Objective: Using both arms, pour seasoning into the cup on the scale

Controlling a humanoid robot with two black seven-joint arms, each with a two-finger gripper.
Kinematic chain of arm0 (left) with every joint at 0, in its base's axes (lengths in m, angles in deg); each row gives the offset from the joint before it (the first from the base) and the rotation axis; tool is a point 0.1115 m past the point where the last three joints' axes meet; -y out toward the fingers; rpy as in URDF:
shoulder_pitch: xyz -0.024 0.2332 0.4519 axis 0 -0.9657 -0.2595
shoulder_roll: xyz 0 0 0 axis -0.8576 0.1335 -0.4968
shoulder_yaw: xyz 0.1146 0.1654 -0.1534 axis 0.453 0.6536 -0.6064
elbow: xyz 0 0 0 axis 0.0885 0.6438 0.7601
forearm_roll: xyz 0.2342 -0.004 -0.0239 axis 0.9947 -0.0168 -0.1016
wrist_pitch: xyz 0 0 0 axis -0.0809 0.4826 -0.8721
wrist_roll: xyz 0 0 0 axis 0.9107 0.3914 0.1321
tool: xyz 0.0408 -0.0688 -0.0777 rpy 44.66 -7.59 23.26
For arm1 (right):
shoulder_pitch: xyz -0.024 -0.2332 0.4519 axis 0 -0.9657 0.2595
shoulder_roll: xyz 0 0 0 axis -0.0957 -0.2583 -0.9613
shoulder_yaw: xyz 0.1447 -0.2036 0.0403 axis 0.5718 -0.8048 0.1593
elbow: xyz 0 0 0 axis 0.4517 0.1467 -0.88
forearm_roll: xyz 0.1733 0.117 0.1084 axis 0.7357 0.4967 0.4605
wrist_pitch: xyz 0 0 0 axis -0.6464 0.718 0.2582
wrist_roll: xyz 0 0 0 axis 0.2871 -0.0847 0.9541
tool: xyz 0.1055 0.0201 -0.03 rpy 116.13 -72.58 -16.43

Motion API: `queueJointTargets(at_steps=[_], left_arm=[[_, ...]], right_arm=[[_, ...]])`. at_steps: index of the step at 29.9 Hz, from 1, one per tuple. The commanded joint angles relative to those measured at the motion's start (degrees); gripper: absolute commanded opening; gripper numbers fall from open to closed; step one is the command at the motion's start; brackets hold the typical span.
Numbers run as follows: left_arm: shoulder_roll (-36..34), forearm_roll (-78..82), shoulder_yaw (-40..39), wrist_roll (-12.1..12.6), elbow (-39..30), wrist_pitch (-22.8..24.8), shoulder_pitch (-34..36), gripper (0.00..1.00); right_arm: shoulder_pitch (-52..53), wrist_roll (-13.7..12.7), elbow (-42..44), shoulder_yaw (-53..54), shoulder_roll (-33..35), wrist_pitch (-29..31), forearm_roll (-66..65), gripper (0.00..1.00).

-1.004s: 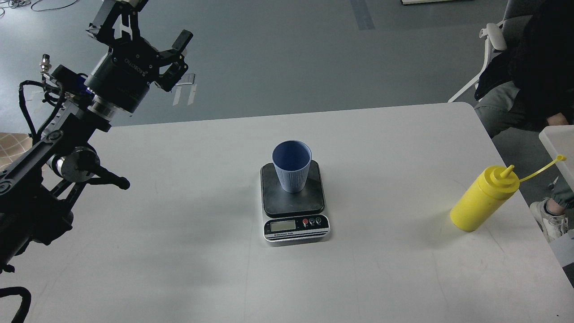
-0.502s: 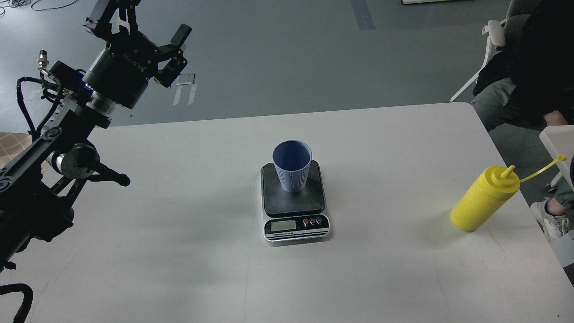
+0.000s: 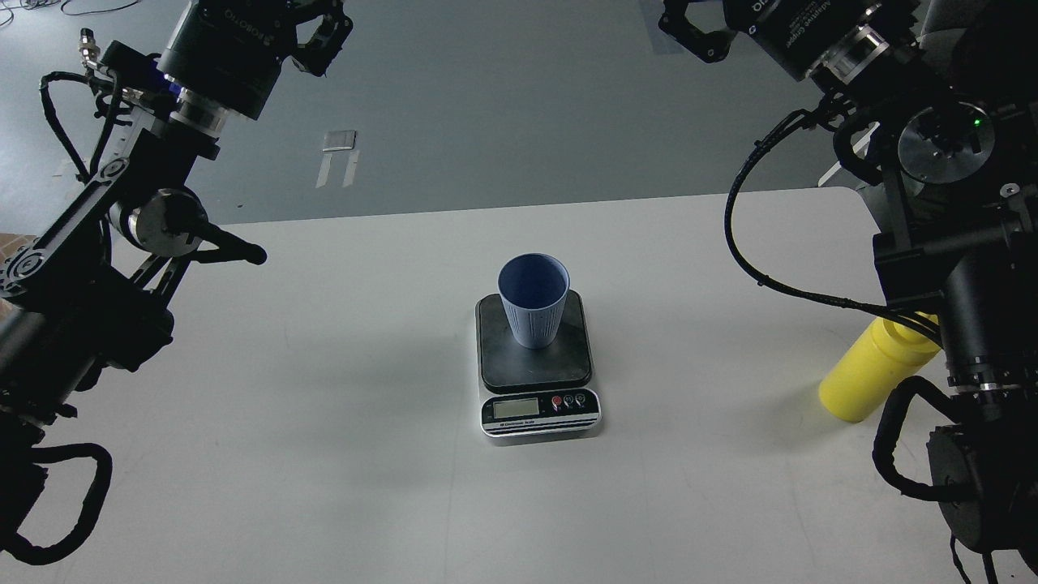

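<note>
The light-blue cup (image 3: 532,304) stands upright on the dark platform of the scale (image 3: 539,407) at the table's middle. The yellow seasoning bottle (image 3: 866,377) stands near the right table edge; its nozzle and cap strap are hidden behind my right arm. My left gripper (image 3: 272,12) is high at the top left, far from the cup. Its fingertips are cut off by the frame edge, and the visible knuckles are splayed and hold nothing. My right gripper (image 3: 726,16) is high at the top right, well above the bottle, with its fingers cut off too.
The white table (image 3: 324,422) carries only the scale and the bottle. My right arm's thick links and cables (image 3: 957,268) fill the right side over the table's corner. Grey floor lies beyond the far edge.
My right arm has come into view from the right and now covers the bottle's top and the seated person. My left gripper has risen toward the top edge. Cup, scale and bottle have not moved.
</note>
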Motion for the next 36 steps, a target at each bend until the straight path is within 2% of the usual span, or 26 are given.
queueJointTargets(at_steps=[1, 11, 19, 27, 36], left_arm=[[3.6, -0.4, 0.2, 0.0, 0.5, -0.4, 0.5, 0.98], [6.4, -0.4, 0.0, 0.0, 0.8, -0.8, 0.1, 0.98], [10.7, 0.3, 0.2, 0.0, 2.5, -1.5, -0.4, 0.98], [13.5, 3.3, -0.7, 0.0, 2.6, -1.5, -6.7, 0.98], [15.3, 3.4, -4.4, 0.0, 2.5, -1.3, -10.8, 0.98]], right_arm=[[-0.9, 0.0, -0.1, -0.1, -0.3, 0.0, -0.9, 0.99], [-0.9, 0.2, 0.3, 0.2, -0.3, 0.0, -1.2, 0.99], [-4.6, 0.2, -0.3, 0.0, -0.3, 0.0, -9.5, 0.99], [-10.6, 0.2, -1.8, -1.1, -0.3, 0.0, -9.4, 0.99], [-11.1, 0.2, -2.3, -1.3, -0.3, 0.0, -9.6, 0.99]])
